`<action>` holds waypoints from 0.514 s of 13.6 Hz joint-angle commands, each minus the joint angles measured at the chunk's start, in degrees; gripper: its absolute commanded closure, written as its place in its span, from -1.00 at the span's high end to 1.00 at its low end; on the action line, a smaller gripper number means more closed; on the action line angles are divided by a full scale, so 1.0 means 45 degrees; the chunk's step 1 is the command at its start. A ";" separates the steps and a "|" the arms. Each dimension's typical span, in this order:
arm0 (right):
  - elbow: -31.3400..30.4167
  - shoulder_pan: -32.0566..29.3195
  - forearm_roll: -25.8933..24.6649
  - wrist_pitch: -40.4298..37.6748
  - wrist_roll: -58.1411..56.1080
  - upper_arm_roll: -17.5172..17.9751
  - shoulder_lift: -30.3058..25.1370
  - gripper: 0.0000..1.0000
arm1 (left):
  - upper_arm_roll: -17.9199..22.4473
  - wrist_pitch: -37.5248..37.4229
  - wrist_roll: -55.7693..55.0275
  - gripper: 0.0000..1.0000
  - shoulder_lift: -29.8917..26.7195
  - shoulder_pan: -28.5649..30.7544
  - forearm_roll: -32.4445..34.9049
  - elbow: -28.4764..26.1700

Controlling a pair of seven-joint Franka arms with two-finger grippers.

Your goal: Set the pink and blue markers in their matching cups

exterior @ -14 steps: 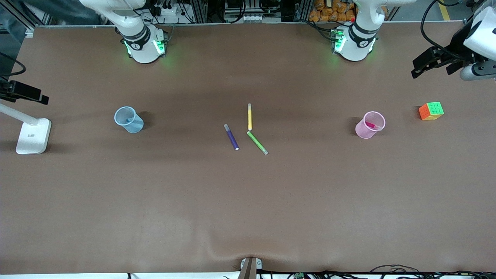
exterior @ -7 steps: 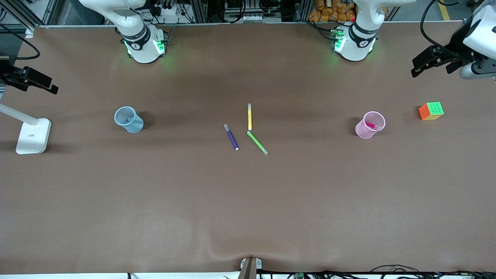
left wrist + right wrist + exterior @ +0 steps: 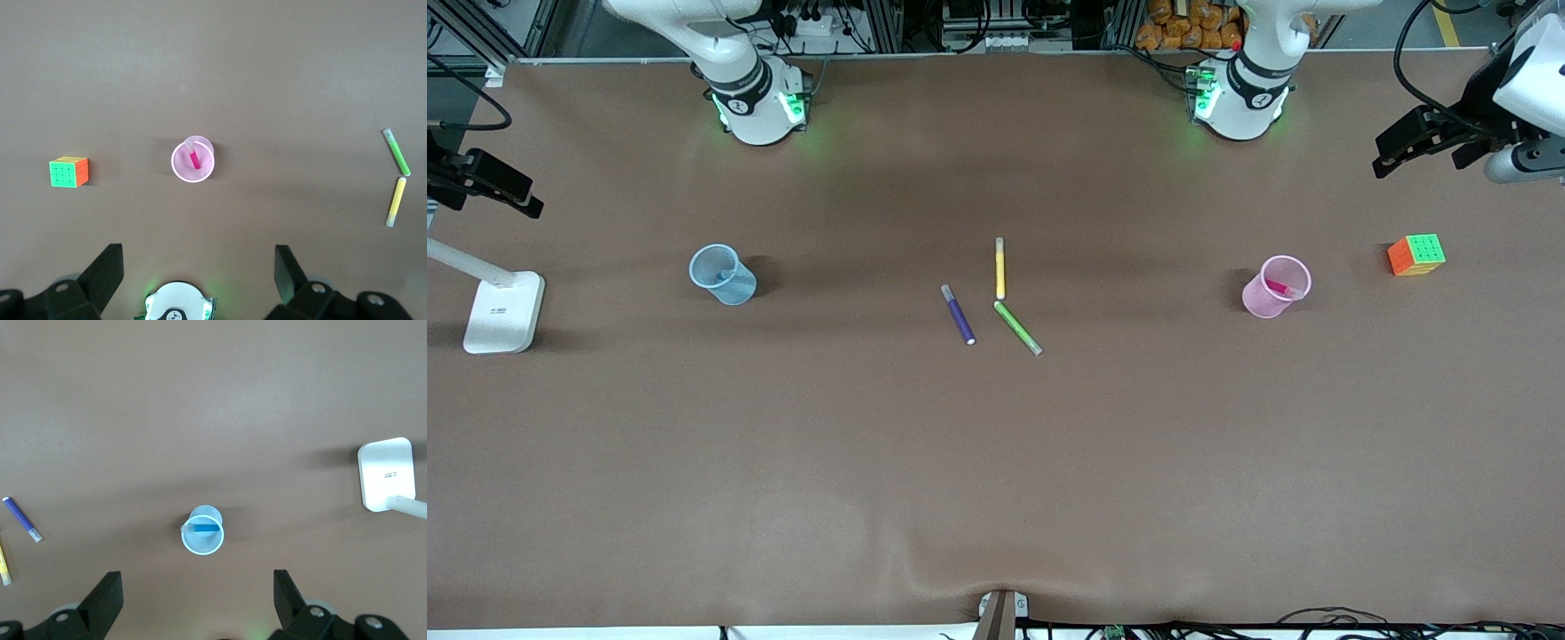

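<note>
Both arms are glossy white with black ring joints; green lights glow on the bases. The left gripper [image 3: 1392, 153] and right gripper [image 3: 520, 203] are black, with black cables.

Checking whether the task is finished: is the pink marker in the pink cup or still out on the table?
In. The pink marker stands slanted inside the upright pink cup, its greyish cap resting at the rim.

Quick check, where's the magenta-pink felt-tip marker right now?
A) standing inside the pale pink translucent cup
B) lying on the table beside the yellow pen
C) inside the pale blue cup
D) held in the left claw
A: the magenta-pink felt-tip marker stands inside the pale pink translucent cup, seen from above in the left wrist view, and the front view shows it there too.
</note>
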 commanded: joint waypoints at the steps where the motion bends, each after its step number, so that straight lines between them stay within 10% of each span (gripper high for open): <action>1: 0.0578 0.0004 -0.0200 -0.0159 0.0221 -0.0006 0.0320 1.00 | -0.0060 -0.0092 0.0113 1.00 -0.0111 0.0141 -0.0027 0.0000; 7: 0.1125 -0.0035 -0.0201 -0.0198 0.0181 -0.0025 0.0769 1.00 | 0.0037 -0.0092 0.0113 1.00 0.0123 0.0180 0.0012 0.0409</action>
